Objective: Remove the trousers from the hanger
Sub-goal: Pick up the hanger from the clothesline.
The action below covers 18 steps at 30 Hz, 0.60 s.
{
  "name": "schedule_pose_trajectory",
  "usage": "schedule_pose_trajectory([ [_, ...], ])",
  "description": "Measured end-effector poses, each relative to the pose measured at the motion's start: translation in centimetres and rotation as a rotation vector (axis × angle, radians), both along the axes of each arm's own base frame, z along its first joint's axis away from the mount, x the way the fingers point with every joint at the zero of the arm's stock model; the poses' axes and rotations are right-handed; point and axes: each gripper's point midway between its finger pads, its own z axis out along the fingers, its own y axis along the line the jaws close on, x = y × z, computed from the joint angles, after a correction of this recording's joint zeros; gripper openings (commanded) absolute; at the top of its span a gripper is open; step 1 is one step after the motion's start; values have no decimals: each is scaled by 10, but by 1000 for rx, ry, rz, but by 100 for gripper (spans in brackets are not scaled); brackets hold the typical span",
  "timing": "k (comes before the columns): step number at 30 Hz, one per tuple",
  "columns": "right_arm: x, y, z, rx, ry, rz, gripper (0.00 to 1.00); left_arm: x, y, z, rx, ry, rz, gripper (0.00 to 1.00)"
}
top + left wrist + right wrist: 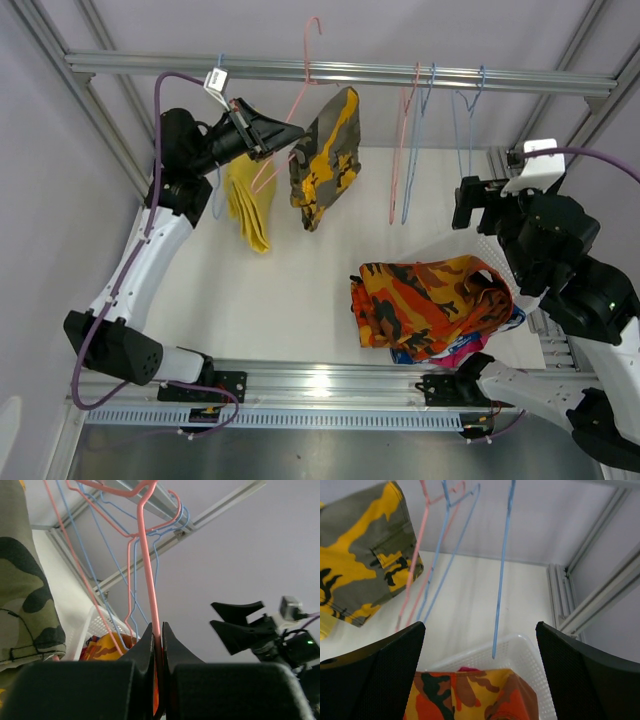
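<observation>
At 11 o'clock over bench (pixel 300 270): left gripper (pixel 285 132), jaws pinched on pink hanger (pixel 149 570) wire. Camouflage trousers (pixel 325 160) hang at its 3 o'clock, yellow trousers (pixel 250 205) at 6. Empty hangers (pixel 503 570) between it and right gripper (pixel 465 205), jaws wide, nothing held. Orange-red trousers (pixel 425 305) heaped in basket (pixel 520 647) at 4 o'clock.

Left gripper (pixel 156 629), raised high, is clamped on the pink hanger (pixel 150 570); right gripper (pixel 480 626) gapes wide.

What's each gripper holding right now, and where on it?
The left gripper is shut on the pink hanger, pinching one of its sloping wire arms. The right gripper is open, holding nothing.
</observation>
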Motion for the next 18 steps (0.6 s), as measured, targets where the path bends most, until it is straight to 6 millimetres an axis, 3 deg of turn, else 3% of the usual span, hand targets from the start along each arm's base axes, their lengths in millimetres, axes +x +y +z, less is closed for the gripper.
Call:
schedule_pose_trajectory([
  [5,4,22,38,28,-57,72,97,-6,10,6,59,-3,84,0],
  [10,6,59,60,35,-86,178,98,-25,26,15,108,-46,181,1],
  [14,8,104,58,3,-76,264,99,-48,38,25,130,-109,248,1],
  [18,7,151,39,-47,-41,341,99,-73,47,24,136,-155,302,1],
])
